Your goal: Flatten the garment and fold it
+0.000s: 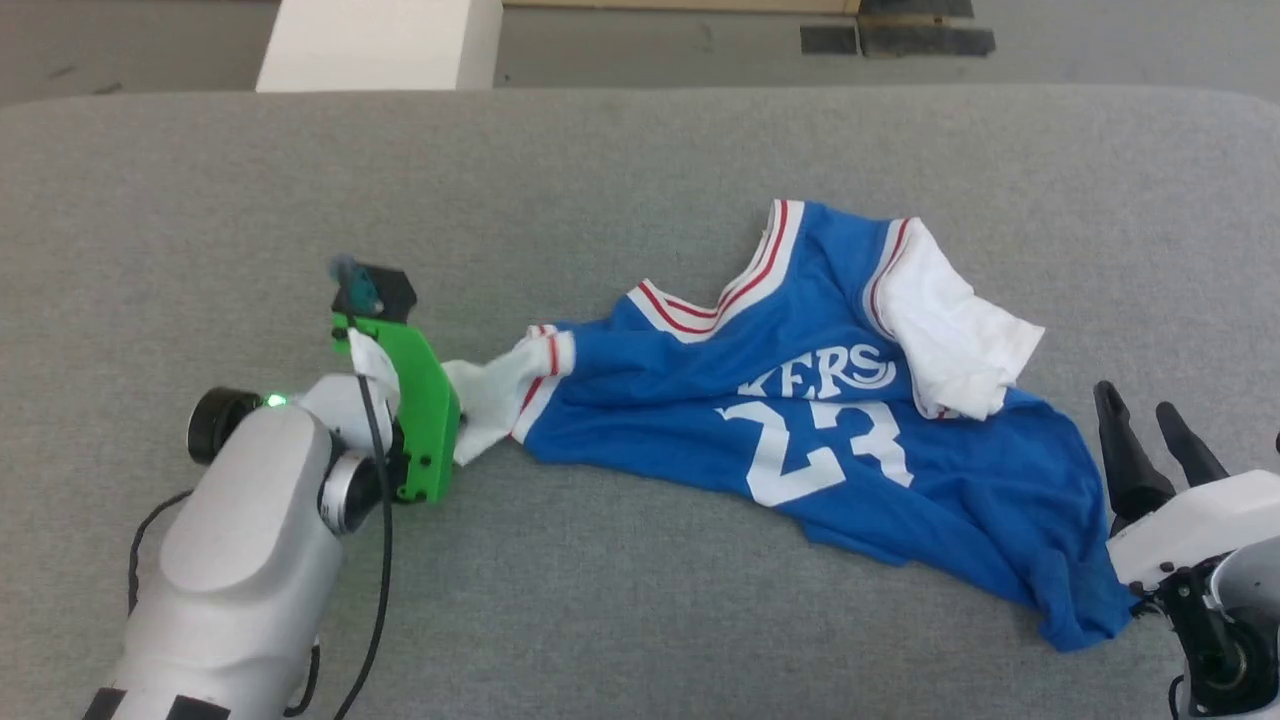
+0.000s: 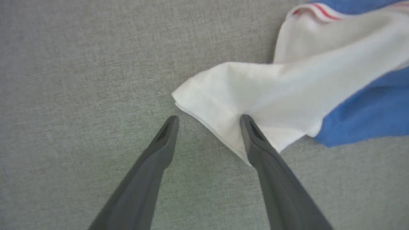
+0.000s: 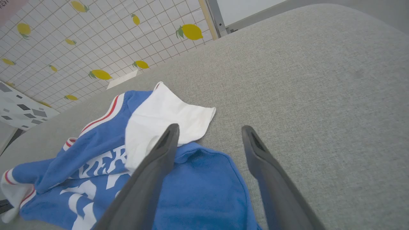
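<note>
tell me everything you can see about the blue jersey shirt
The blue short-sleeved knit jersey shirt has white sleeves, a red-striped white collar and white lettering above a 23. It lies crumpled, front up, on the grey fabric surface, one sleeve folded onto its chest, the other drawn out under a finger of the open left gripper.

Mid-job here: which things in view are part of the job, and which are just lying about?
In the job: blue number 23 jersey, crumpled on the grey padded surface; left gripper, open at the jersey's white sleeve; right gripper, open beside the jersey.
Lying about: white block, dark floor mats, lemon-patterned wall.
</note>
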You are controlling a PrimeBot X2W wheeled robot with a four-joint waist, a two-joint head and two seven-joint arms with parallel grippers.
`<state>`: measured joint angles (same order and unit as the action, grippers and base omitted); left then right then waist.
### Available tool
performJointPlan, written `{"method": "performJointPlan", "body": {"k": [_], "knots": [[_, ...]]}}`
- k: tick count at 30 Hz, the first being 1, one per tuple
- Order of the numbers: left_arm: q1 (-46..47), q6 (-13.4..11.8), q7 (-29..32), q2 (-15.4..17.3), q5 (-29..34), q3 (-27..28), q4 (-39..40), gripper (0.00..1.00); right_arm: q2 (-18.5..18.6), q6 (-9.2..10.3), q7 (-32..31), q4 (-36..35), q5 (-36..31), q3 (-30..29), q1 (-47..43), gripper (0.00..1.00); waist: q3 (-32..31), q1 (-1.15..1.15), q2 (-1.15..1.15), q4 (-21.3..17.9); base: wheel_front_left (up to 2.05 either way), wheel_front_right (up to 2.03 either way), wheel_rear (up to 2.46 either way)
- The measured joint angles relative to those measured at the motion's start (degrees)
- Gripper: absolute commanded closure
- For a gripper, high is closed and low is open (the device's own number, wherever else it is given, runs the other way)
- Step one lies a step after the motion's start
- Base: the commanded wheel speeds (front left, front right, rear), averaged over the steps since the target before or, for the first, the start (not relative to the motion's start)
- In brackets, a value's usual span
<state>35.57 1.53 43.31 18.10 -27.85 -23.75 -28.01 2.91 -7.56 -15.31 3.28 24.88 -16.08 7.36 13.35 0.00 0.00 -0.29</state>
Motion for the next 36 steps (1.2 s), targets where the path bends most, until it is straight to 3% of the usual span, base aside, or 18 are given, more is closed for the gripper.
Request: {"method": "performJointPlan", "body": {"k": [3, 4, 5, 6, 13, 16, 22, 23, 30, 36], "knots": [[0.9, 2.2, -1.0, 0.7, 1.7, -2.5, -2.4, 0.0, 0.0, 0.0, 0.3, 0.0, 0.0, -0.2, 0.4, 0.0, 1.7, 0.0, 0.0, -0.8, 0.0, 0.0, 0.0], [0.9, 2.5, -1.8, 0.7, 1.6, -2.7, -2.6, 0.07, 0.0, 0.0, 0.3, -0.1, 0.0, -0.3, 0.5, 0.0, 1.9, 0.0, 0.0, -0.8, 0.0, 0.0, 0.0], [0.9, 2.8, -2.7, 0.5, 1.5, -2.7, -2.9, 0.28, 0.0, 0.0, 0.3, -0.1, -0.1, -0.4, 0.7, 0.0, 2.2, 0.0, 0.0, -0.8, 0.0, 0.0, 0.0], [0.9, 3.0, -3.6, 0.2, 1.0, -2.5, -3.2, 1.0, 0.0, 0.0, 0.3, -0.1, -0.1, -0.5, 0.8, 0.0, 2.4, 0.0, 0.0, -0.8, 0.0, 0.0, 0.0], [-0.5, 3.1, -14.3, -2.3, -3.8, 2.5, -3.7, 1.0, 0.0, 0.0, -0.7, -1.0, -1.5, -0.5, 2.4, 0.0, 2.8, 0.0, 0.0, 0.5, 0.0, 0.0, 0.0], [-2.9, 2.4, -19.8, -2.8, -6.3, 5.8, -1.1, 1.0, 0.0, 0.0, -4.9, -2.6, -6.4, 0.0, 5.3, 0.0, 2.6, 0.0, 0.0, 0.6, 0.0, 0.0, 0.0], [-9.2, 0.5, -26.9, -2.7, -8.3, 10.0, 9.2, 1.0, 1.3, 0.0, -21.9, -2.1, -19.3, 4.6, 16.4, 0.0, 3.0, 0.0, 0.0, 0.6, 0.0, 0.0, 0.0], [-12.3, -0.8, -28.3, -3.1, -9.4, 11.1, 14.6, 1.0, 4.5, 0.0, -31.2, 1.5, -23.8, 7.9, 21.1, 0.0, 3.6, 0.0, 0.0, 1.2, 0.0, 0.0, 0.0], [-15.5, -1.7, -28.0, -3.4, -10.1, 10.9, 22.2, 1.0, 10.1, 0.0, -43.2, 9.1, -27.5, 16.4, 28.2, 0.0, 6.4, 0.0, 0.0, 3.1, 0.0, 0.0, 0.0], [-15.6, -2.1, -27.8, -3.9, -10.2, 10.3, 24.4, 1.0, 11.8, 0.01, -44.7, 13.3, -27.5, 20.0, 29.0, 0.0, 9.3, 0.0, 0.0, 4.6, 0.0, 0.0, 0.0]]}}
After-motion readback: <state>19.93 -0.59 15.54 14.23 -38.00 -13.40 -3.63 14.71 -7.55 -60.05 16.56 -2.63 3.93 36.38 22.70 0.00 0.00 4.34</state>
